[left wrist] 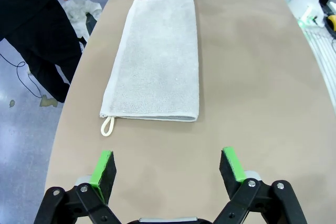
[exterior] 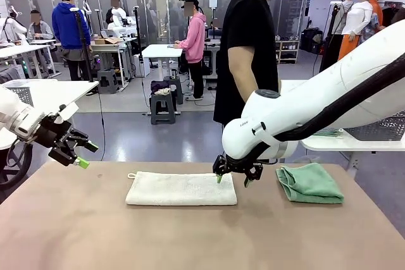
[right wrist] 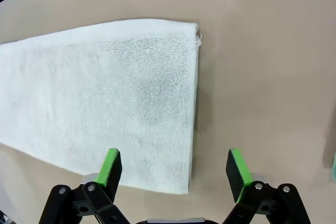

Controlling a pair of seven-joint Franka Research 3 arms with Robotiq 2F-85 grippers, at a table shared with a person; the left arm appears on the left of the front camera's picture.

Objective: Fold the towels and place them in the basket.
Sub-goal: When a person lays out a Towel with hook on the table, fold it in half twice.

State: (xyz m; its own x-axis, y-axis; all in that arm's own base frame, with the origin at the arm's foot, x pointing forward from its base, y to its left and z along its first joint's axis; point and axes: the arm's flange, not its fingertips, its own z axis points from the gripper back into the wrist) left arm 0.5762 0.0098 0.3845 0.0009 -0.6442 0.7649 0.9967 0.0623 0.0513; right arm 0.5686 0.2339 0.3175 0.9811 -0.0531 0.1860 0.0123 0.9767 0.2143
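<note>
A cream-white towel (exterior: 181,189) lies flat in a long folded strip on the brown table, its little loop (exterior: 131,176) at the far left corner. To its right a mint green towel (exterior: 310,183) rests in a loose fold. My right gripper (exterior: 232,180) hangs open just above the white towel's right end; in the right wrist view the towel (right wrist: 100,98) lies under one green pad (right wrist: 112,167) and bare table under the other. My left gripper (exterior: 74,154) is open and empty, raised off the table's left end, facing the towel (left wrist: 156,61). A dark mesh basket is in view on the white side table behind my right arm, and another at the left edge.
A person in a black shirt (exterior: 248,55) stands at the far side of the table (exterior: 202,238). A white side table (exterior: 342,140) stands behind my right arm. Other people and work tables are in the background.
</note>
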